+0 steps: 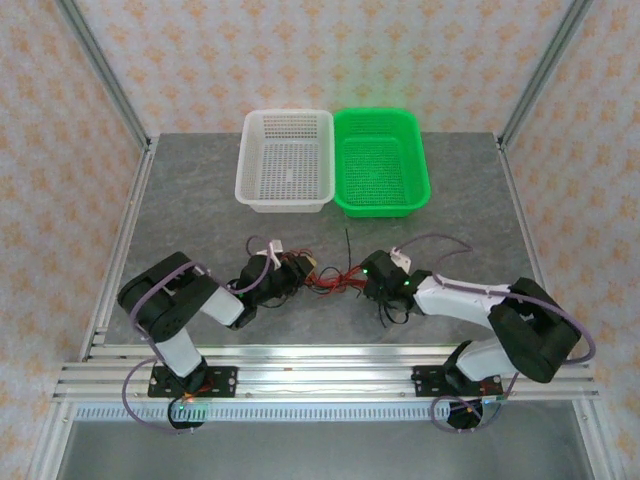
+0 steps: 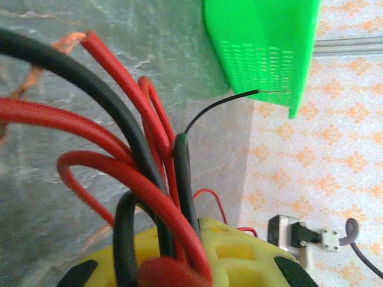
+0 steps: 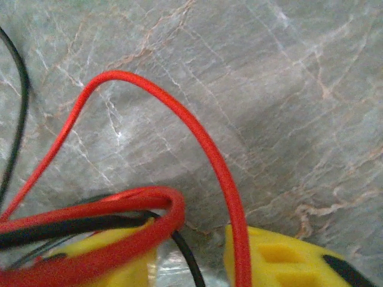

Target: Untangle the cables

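Cables (image 1: 335, 281) lie left-right between the grippers: left gripper (image 1: 298, 272) clamped on their bundle, right gripper (image 1: 366, 281) parted around loose strands.

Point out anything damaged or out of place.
The red and black cables lie knotted together in one clump. In the left wrist view, bare copper strands splay from one red cable's end, which looks frayed.

Black-and-white left arm (image 1: 185, 300) and right arm (image 1: 500, 315), lilac cables (image 1: 445, 238), yellow end effector fingers (image 3: 281, 260).
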`<state>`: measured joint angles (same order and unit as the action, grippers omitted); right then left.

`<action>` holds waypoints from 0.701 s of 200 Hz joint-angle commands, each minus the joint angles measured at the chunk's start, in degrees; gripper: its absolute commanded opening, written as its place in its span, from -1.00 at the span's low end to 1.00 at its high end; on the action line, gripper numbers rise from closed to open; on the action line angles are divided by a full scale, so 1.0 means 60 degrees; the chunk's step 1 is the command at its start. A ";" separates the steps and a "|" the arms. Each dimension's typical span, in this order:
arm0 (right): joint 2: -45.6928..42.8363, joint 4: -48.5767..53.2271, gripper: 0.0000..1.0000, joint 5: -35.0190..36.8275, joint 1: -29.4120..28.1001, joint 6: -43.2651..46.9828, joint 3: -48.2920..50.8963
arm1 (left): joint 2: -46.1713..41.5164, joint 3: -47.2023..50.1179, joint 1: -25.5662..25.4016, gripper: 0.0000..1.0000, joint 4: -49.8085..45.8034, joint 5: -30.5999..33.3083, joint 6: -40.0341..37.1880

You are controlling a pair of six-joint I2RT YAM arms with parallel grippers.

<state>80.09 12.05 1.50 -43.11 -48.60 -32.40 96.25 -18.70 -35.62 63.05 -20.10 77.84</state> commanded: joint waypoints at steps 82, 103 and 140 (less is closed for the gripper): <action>-0.0697 0.0490 -0.96 0.5398 0.0271 0.2337 -0.0384 | -0.3325 -0.1727 0.0044 -1.00 -0.6755 0.1314 -0.2824; -0.1130 0.0399 -0.97 0.5585 0.0349 0.2492 -0.0321 | -0.3656 -0.2197 0.0040 -1.00 -0.7694 0.1409 -0.3262; -0.1386 0.0278 -0.96 0.5085 0.0461 0.2882 -0.0445 | -0.3825 -0.2676 0.0025 -1.00 -0.8607 0.1449 -0.3899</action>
<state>73.10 10.92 27.14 -42.15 -33.56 -34.89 74.43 -33.10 -35.64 20.67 -14.52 59.86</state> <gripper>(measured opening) 0.080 0.108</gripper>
